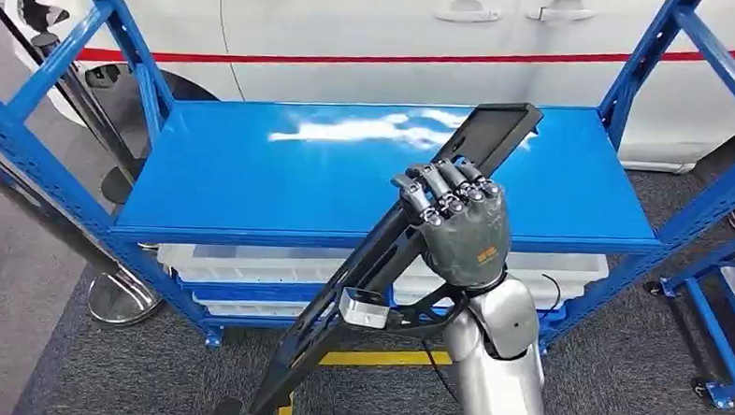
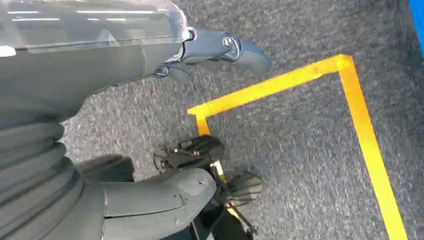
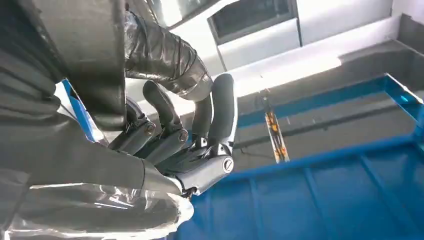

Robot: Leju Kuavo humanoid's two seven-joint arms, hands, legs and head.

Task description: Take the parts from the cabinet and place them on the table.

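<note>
A long black part (image 1: 366, 259) slants from the floor side up over the blue shelf top (image 1: 253, 174), its wide end (image 1: 500, 129) above the shelf. My right hand (image 1: 461, 221) grips it just below the wide end, fingers wrapped over its upper edge. The right wrist view shows the same hand (image 3: 185, 135) with its fingers curled around the dark part (image 3: 90, 60), above the blue shelf (image 3: 325, 200). My left hand (image 2: 100, 80) hangs over the carpet with thumb and fingers apart and nothing in it.
The blue rack's posts (image 1: 62, 54) stand at both sides. White trays (image 1: 249, 263) lie on the lower shelf. A white car (image 1: 353, 29) is behind the rack. Yellow tape (image 2: 360, 130) marks the grey carpet. A metal stand base (image 1: 121, 300) sits at the left.
</note>
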